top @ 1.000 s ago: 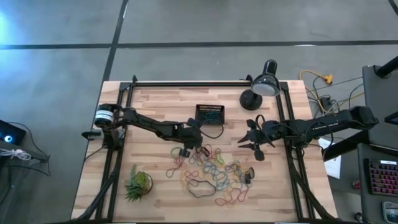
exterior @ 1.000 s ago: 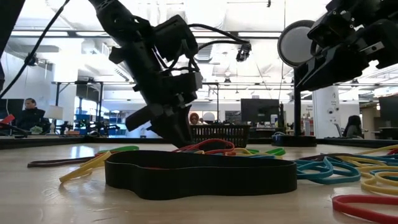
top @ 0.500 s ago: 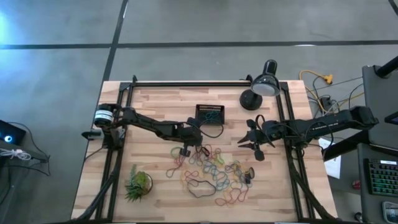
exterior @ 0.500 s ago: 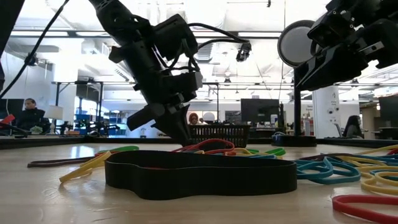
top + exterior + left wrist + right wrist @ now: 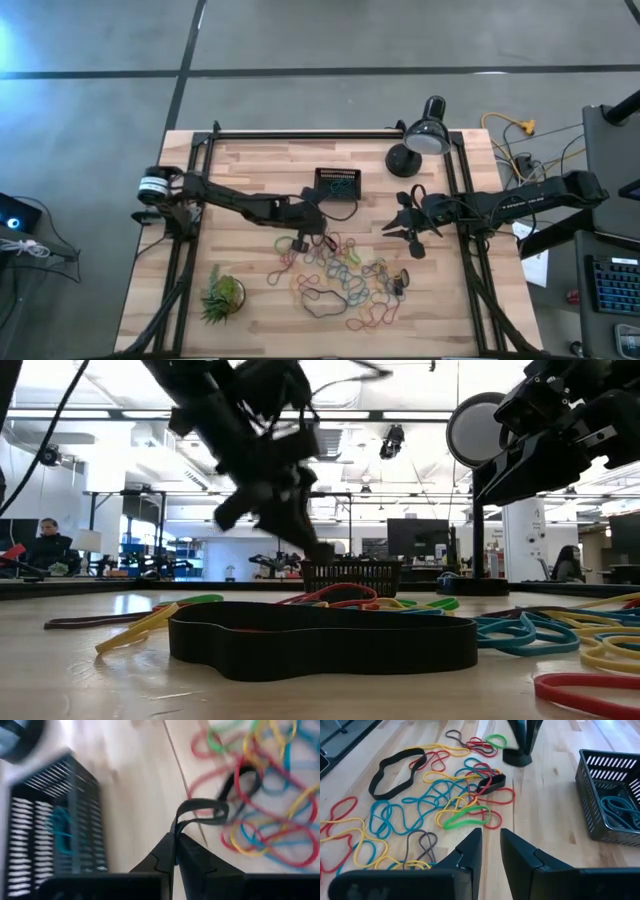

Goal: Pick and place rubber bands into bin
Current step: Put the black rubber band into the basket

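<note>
Many coloured rubber bands [image 5: 345, 275] lie loose on the wooden table; the right wrist view shows the pile [image 5: 445, 805]. My left gripper [image 5: 300, 241] hangs above the pile's far left part, just short of the black slotted bin [image 5: 337, 184]. It is shut on a dark rubber band [image 5: 200, 812]. The bin [image 5: 615, 795] holds a teal band [image 5: 620, 810]. My right gripper [image 5: 490, 847] waits at the right side of the table, open with nothing between its fingers. My left gripper pinches one end of the dark band's loop [image 5: 176, 827] between its two fingertips. The fingers slant down from the table's left. The rest of the loop sticks out beyond the tips as a small slack bow, lifted off the table.
A wide black band [image 5: 320, 640] lies at the pile's near edge. A black desk lamp [image 5: 420, 140] stands at the far right, and a spiky green plant [image 5: 222, 296] at the near left. Bare wood lies between bin and pile.
My left gripper has risen from the pile, mostly in the last half second, and tipped a little. The dark band has come up with it and hangs at its tips. My right arm has kept still.
</note>
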